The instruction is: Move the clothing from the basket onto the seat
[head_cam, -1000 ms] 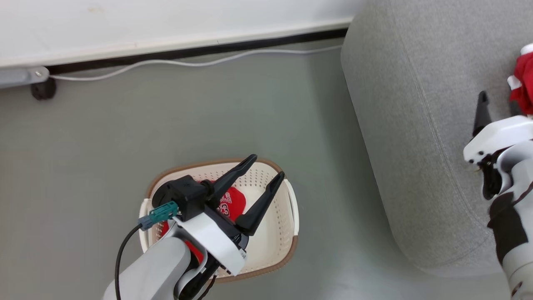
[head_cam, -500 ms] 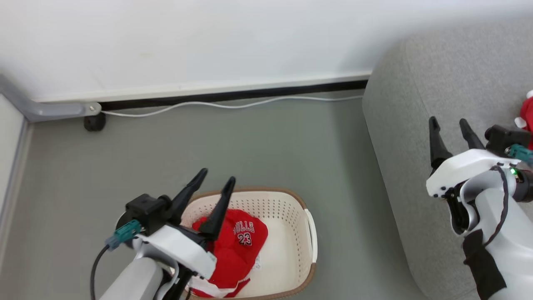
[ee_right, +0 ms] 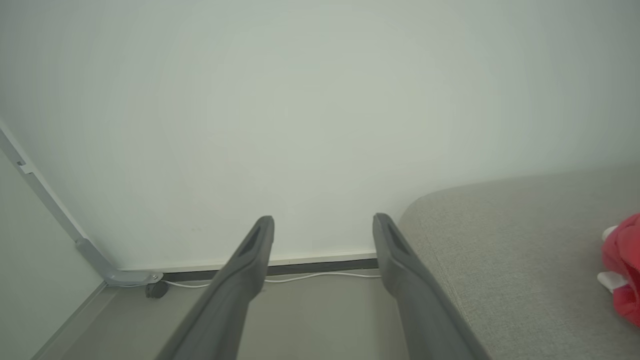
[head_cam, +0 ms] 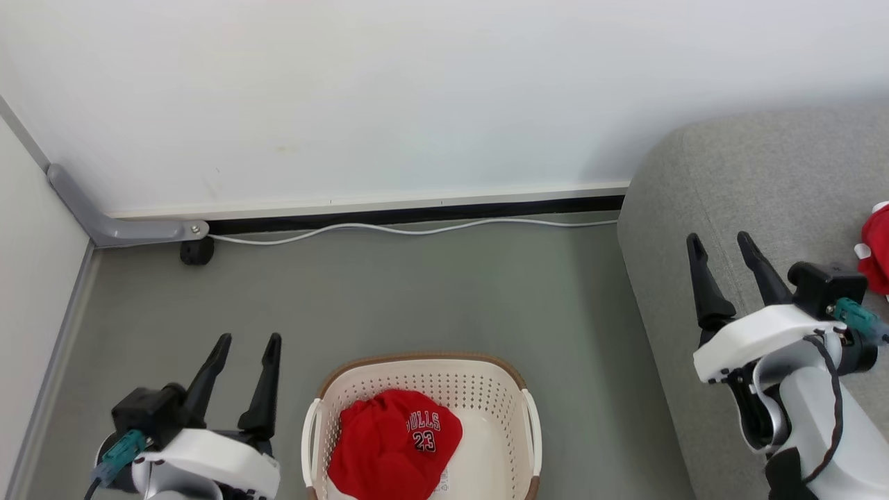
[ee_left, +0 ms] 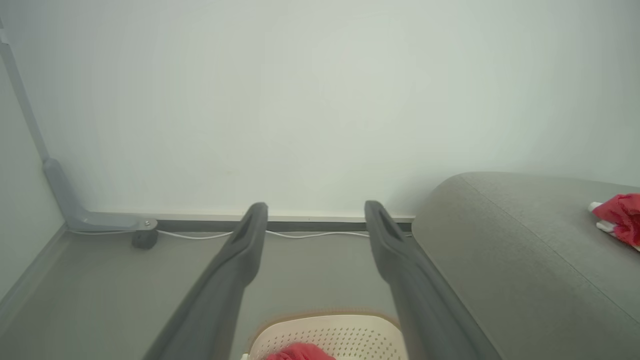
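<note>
Head view: the basket (head_cam: 417, 362) stands on the floor (head_cam: 430, 292) and holds a red BULLS 23 garment (head_cam: 385, 448) against its left wall; the left gripper (head_cam: 248, 338) hovers just left of the basket, fingers apart and empty; the right gripper (head_cam: 719, 237), fingers also apart, hangs over the seat (head_cam: 764, 173) near its left edge; a second red garment (head_cam: 879, 246) lies on the seat further right.

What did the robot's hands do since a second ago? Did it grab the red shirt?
No grab. The left gripper moved off the basket to the robot's left and now hangs over the floor, open and empty. The right gripper, also open, drew back from the red clothing on the seat. The camera tilted up too. The red shirt lies in the basket as before.
</note>
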You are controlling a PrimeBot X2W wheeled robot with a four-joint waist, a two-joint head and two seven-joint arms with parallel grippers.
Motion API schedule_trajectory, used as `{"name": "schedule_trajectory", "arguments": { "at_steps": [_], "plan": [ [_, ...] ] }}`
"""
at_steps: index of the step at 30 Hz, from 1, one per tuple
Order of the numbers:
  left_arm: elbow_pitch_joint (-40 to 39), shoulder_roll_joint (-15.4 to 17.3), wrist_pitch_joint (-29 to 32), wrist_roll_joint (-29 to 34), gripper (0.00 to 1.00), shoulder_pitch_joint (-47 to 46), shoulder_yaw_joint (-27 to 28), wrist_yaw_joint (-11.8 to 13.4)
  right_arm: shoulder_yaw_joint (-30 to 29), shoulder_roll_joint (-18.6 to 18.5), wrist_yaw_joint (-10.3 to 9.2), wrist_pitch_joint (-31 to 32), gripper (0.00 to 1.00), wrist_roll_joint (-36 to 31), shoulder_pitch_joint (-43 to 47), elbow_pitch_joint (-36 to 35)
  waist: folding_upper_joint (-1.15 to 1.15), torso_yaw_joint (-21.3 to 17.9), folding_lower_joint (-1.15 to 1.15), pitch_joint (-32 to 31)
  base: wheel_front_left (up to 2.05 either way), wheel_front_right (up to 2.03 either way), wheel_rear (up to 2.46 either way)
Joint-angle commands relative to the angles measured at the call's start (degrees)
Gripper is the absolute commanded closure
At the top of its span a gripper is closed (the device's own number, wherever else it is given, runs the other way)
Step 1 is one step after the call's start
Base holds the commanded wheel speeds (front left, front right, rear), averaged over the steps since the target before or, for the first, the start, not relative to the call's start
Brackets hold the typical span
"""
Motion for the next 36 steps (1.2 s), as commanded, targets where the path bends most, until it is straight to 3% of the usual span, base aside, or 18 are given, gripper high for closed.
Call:
{"name": "schedule_trajectory", "arguments": {
  "at_steps": [1,15,36],
  "plan": [
    [-1.2,0.5,-0.3,1.3,0.0,0.0,4.1,0.3,0.5,0.1,0.16,-0.8,0.0,-1.2,1.6,-2.8,0.0,0.0,0.0,-1.0,0.0,0.0,0.0],
    [-3.9,-3.2,-0.3,7.9,0.0,7.0,15.9,0.2,-2.1,2.5,0.16,-0.8,0.0,-7.7,12.8,-12.5,0.0,-0.6,0.0,-2.4,0.0,0.0,0.0],
    [-5.2,-5.9,-0.3,11.0,0.0,9.5,18.8,-0.4,-1.4,3.3,0.16,-0.8,0.0,-10.3,16.5,-14.3,0.0,-1.8,0.0,-2.4,0.0,0.0,0.0]
  ]
}}
